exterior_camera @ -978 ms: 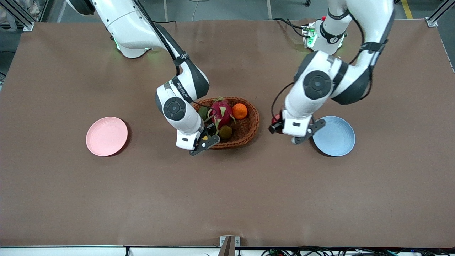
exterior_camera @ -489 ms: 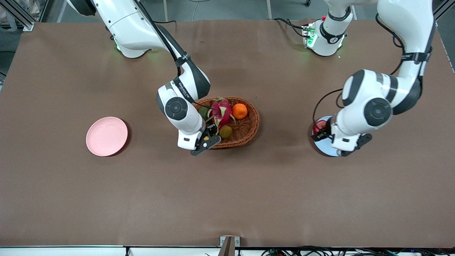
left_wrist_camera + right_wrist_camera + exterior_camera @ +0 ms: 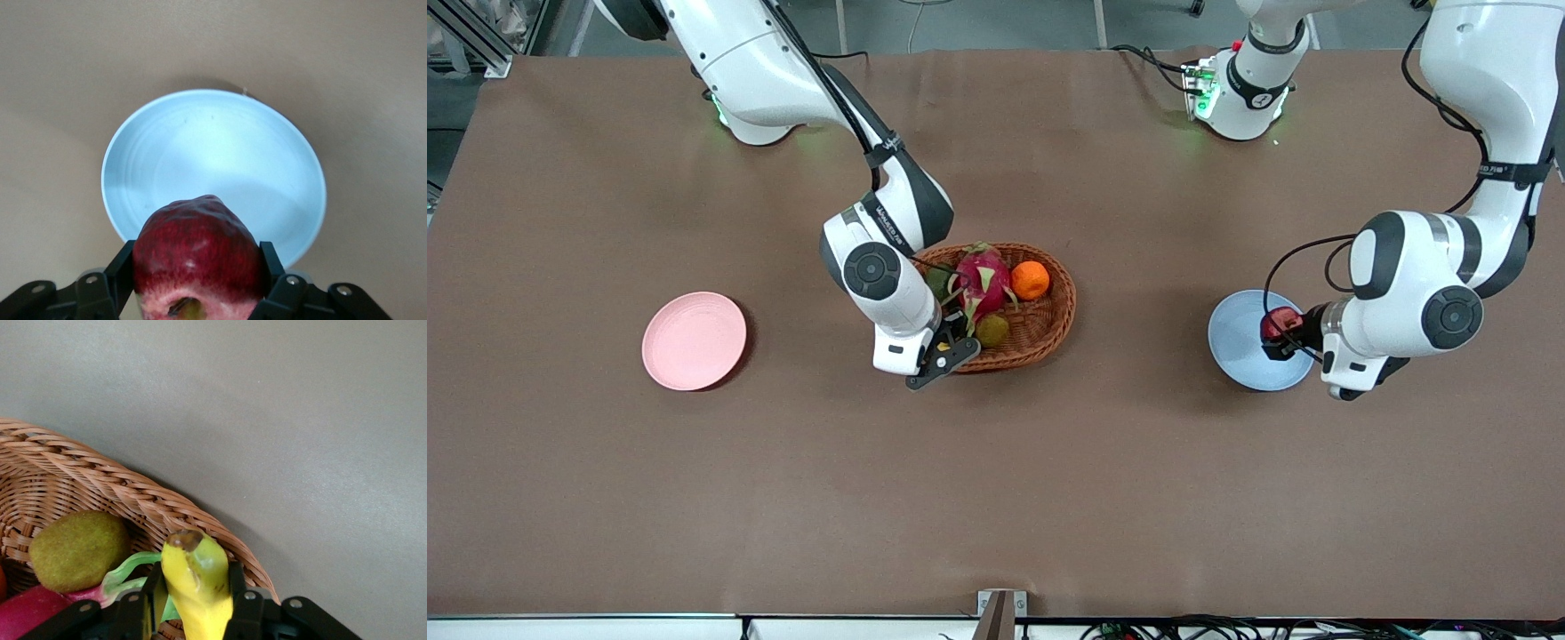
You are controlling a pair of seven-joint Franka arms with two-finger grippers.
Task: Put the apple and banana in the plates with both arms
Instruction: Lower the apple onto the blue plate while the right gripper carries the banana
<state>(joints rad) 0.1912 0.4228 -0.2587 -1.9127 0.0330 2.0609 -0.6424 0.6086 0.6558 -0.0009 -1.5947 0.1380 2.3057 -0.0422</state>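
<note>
My left gripper (image 3: pixel 1278 336) is shut on the dark red apple (image 3: pixel 1275 322) and holds it over the light blue plate (image 3: pixel 1240 342), toward the left arm's end of the table. In the left wrist view the apple (image 3: pixel 199 257) sits between the black fingers (image 3: pixel 120 273) above the plate (image 3: pixel 213 153). My right gripper (image 3: pixel 945 345) is closing on the yellow banana (image 3: pixel 199 587) at the basket's rim nearer the front camera. The banana shows only as a small yellow bit (image 3: pixel 941 344) in the front view. The pale pink plate (image 3: pixel 694 340) lies bare toward the right arm's end.
An oval brown wicker basket (image 3: pixel 1049 324) at mid-table holds a pink dragon fruit (image 3: pixel 980 276), an orange (image 3: pixel 1030 279) and a brownish-green kiwi (image 3: pixel 991 330). The kiwi (image 3: pixel 79 549) and basket rim (image 3: pixel 133 490) also show in the right wrist view.
My left arm has swung with the apple from beside the basket toward its own end of the table, to over the blue plate. My right gripper has barely moved.
</note>
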